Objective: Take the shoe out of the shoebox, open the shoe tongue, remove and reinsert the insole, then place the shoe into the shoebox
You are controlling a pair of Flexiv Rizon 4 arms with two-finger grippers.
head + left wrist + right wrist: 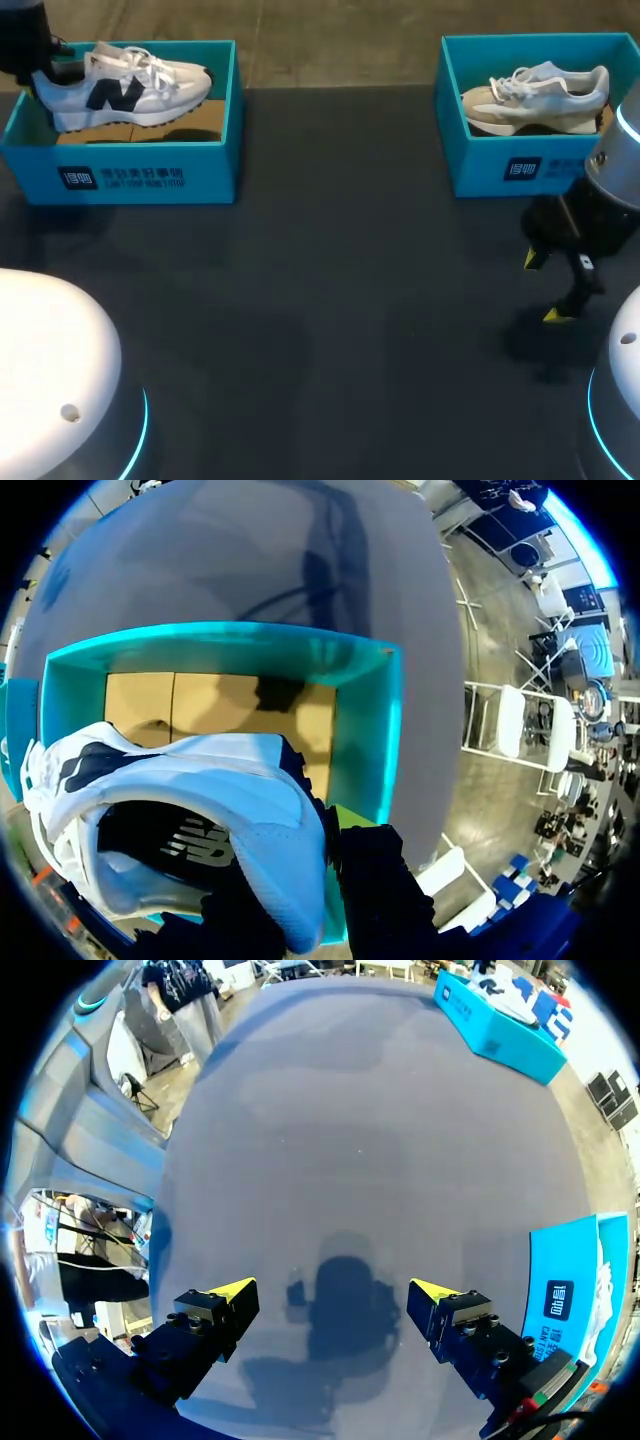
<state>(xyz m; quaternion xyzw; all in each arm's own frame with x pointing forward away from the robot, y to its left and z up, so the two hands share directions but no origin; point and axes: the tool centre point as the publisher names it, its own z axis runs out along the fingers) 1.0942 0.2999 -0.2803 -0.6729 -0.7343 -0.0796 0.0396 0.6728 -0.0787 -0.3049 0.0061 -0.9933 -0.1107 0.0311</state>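
Left fingers [385,905] around raised shoe [200,780]

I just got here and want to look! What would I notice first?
Two bright teal shoeboxes at the table's far edge, the left shoebox and the right shoebox. The left gripper holds a white sneaker by its heel over the left one; a pale shoe lies in the right one.

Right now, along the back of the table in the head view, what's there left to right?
Left box with the white shoe → table top → right box with the beige shoe.
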